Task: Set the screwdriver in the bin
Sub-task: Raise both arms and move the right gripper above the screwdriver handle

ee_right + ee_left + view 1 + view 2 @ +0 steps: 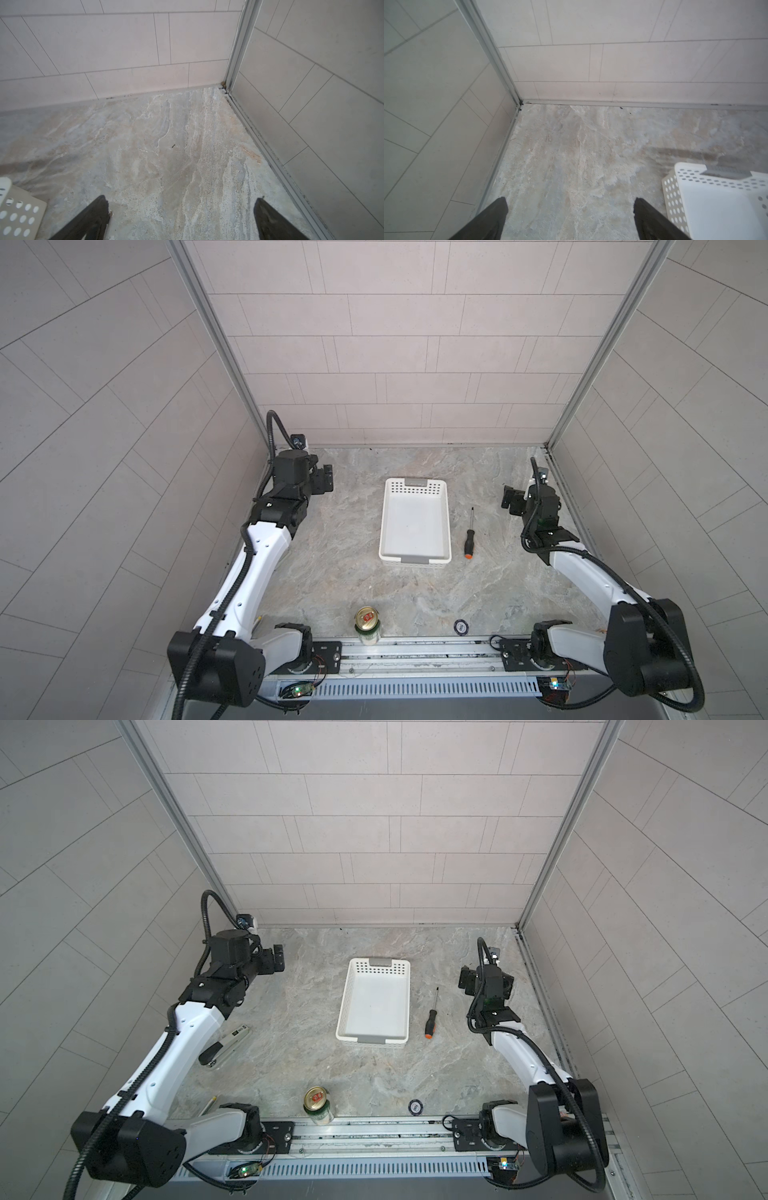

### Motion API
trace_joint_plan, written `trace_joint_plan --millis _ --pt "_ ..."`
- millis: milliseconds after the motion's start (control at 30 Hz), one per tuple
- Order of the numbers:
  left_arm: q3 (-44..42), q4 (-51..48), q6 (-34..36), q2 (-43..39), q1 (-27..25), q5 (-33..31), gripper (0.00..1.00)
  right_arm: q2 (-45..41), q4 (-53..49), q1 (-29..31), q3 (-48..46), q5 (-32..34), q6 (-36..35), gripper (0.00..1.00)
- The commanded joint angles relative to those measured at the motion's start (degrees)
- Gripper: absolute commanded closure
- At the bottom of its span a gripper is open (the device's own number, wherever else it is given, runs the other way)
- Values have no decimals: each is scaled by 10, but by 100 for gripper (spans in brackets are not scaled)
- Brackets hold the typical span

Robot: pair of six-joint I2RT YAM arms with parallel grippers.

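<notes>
Just right of bin (415,526), on bare table: screwdriver (470,534), lying flat, apart from bin wall. Long axis parallel to bin's long side, orange cap toward you, tip toward back wall. Right gripper (508,499) nearer, fingers spread, empty; screwdriver lies toward bin from it. Left gripper (328,478) beyond bin, also spread, empty. You likely want right arm, fingers closing across handle.

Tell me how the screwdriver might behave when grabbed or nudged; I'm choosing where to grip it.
The screwdriver lies flat beside the bin; its rounded handle would probably roll if nudged sideways. It looks rigid, so it shouldn't flex. The thin shaft may slip between fingers; the thicker black handle seems the safer grip.
</notes>
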Motion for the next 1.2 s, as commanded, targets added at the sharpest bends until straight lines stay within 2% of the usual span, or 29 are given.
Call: trace_joint_plan --millis 0,167,267,400,533,633,733,900,1067,1167 --pt "24 -48 -9 8 -3 71 0 -52 -111 3 29 33 34 0" --pt "55 -84 -63 48 -1 107 0 -125 -212 3 61 20 86 0" --pt "91 -118 -80 81 -8 174 0 -155 -273 3 78 -6 68 0" --pt "98 -122 -99 89 -18 178 0 -192 -340 3 82 -20 37 0" --pt "112 -153 -105 100 -18 177 0 -207 -399 3 89 -66 33 0" --pt "108 -156 -121 100 -22 163 0 -198 -478 9 114 -90 68 0" --pt "107 -158 -122 103 -34 163 0 -207 -511 19 108 -106 123 0" --pt "113 -161 -141 117 -36 193 0 -213 -535 78 93 -82 213 2" --pt "129 -173 -153 135 -34 227 0 -180 -544 182 85 11 275 3" --pt "128 -173 -156 135 -33 230 0 -130 -515 224 80 8 308 4"
